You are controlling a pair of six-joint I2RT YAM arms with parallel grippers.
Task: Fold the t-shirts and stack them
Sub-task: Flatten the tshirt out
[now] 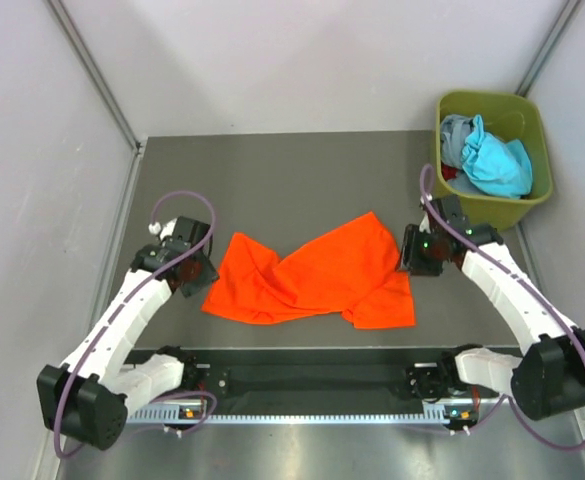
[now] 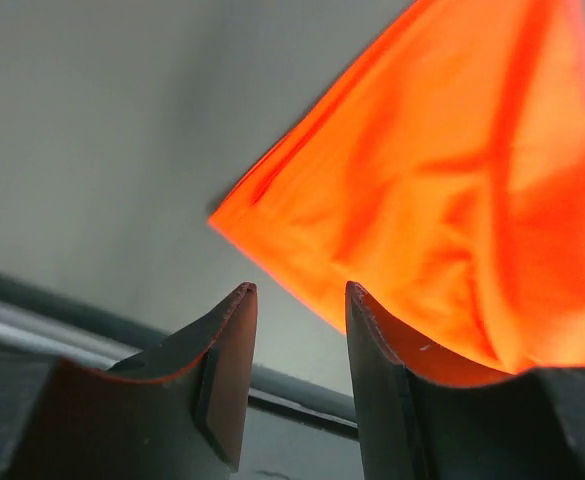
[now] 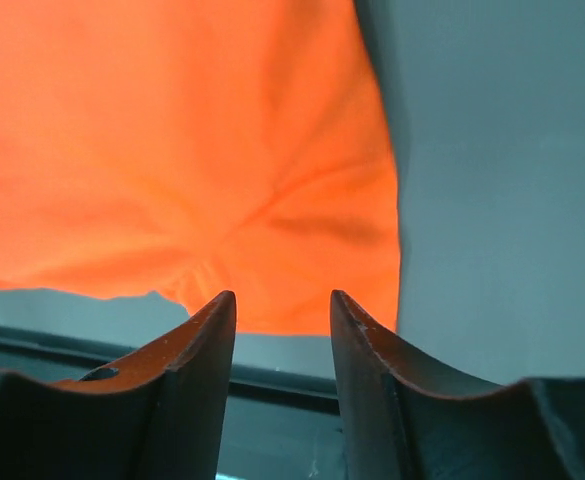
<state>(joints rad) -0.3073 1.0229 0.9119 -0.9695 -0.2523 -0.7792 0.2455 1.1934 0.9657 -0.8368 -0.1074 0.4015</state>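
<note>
Hovering at either side of the crumpled orange t-shirt [image 1: 312,275], my left claw [image 2: 300,290] and right claw [image 3: 282,295] stand parted, holding nothing.

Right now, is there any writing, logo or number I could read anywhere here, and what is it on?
None: no text can be read in any view.
The orange t-shirt shows only plain cloth.
The green bin shows no label on the sides in view.

orange t-shirt [image 1: 312,275]: rumpled on table [image 1: 272,170] | teal t-shirt [image 1: 499,165], grey t-shirt [image 1: 455,137]: in bin [image 1: 541,150]
</note>
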